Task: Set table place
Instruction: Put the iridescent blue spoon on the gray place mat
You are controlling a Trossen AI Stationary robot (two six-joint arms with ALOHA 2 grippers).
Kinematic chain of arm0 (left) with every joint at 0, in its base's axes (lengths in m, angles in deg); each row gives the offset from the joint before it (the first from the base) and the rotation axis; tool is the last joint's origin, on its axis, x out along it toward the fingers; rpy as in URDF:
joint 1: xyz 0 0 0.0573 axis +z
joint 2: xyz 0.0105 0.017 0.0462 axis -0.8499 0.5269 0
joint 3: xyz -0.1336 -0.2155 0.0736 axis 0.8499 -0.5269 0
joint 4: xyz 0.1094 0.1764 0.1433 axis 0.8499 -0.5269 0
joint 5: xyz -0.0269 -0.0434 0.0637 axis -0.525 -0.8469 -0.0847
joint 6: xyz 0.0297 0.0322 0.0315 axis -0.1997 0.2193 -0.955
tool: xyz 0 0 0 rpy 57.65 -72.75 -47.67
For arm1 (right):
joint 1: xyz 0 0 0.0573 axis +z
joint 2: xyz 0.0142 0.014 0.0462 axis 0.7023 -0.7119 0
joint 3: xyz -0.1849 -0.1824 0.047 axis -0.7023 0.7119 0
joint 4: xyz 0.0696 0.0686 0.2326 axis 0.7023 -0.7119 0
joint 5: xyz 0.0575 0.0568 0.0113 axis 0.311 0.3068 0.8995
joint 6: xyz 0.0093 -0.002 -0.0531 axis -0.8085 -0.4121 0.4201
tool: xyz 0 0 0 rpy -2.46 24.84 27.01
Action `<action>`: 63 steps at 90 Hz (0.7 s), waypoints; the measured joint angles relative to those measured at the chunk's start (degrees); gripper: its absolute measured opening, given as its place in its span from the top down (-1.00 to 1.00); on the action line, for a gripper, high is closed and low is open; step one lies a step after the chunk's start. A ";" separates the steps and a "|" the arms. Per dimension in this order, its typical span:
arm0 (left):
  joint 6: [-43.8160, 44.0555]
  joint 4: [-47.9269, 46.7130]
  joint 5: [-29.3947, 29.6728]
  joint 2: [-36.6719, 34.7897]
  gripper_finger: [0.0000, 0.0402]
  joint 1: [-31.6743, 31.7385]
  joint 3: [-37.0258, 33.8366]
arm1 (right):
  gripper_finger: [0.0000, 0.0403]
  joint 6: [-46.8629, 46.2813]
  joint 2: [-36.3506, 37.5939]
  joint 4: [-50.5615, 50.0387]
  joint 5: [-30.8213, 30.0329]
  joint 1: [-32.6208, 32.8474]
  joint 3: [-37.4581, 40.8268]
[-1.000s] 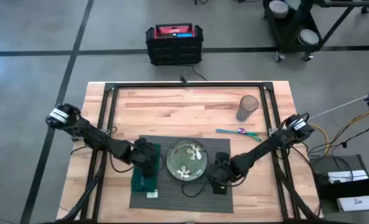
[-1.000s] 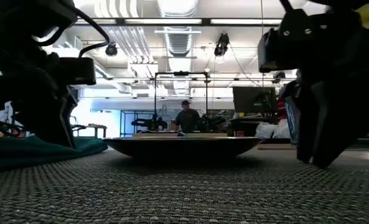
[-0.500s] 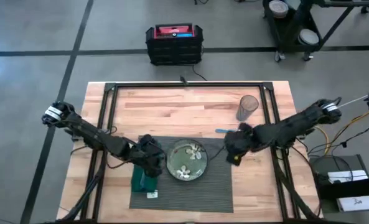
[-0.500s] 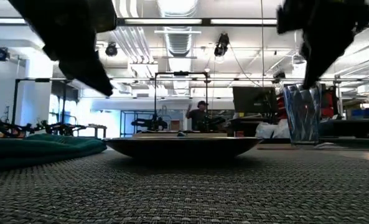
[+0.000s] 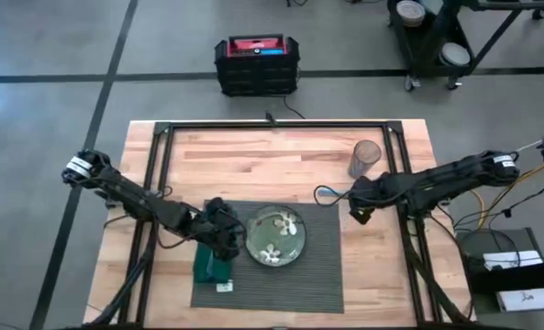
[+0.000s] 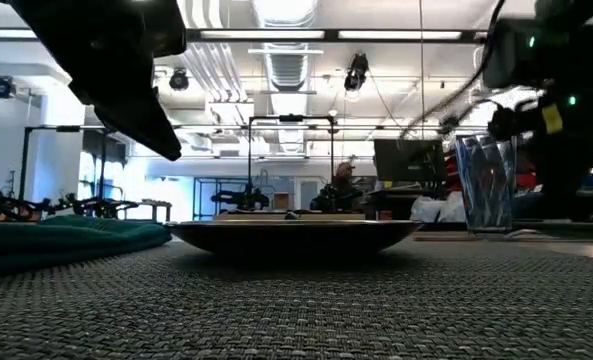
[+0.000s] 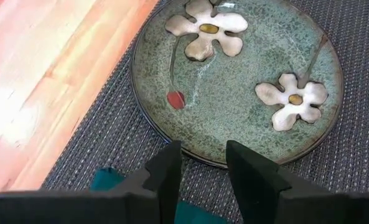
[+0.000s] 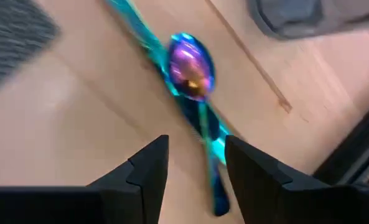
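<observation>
Seemingly right claw (image 8: 193,165) open over spoon (image 8: 191,65), beside place (image 5: 322,266).

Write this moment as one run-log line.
left gripper: open, over green flowered ceramic plate edge | right gripper: open, above iridescent metal spoon | dark grey ribbed placemat: holds plate

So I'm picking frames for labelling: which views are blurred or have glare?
Right wrist view: the iridescent spoon and table are motion-smeared. Left wrist view: sharp on the flowered plate, with window glare on the bare wood. Low view: ceiling lights blow out, leaving the arms as dark silhouettes.
</observation>
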 joint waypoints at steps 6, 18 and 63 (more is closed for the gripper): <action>0.00 0.00 -0.02 0.00 0.43 0.00 0.00 | 0.33 1.90 0.00 1.88 0.00 -1.90 1.07; -0.02 0.00 -0.02 0.00 0.43 0.00 -0.02 | 0.37 6.46 0.00 7.19 0.38 -5.39 2.90; 0.00 0.00 -0.04 0.00 0.43 -0.04 -0.13 | 0.70 7.83 -0.02 15.29 0.31 -9.90 5.13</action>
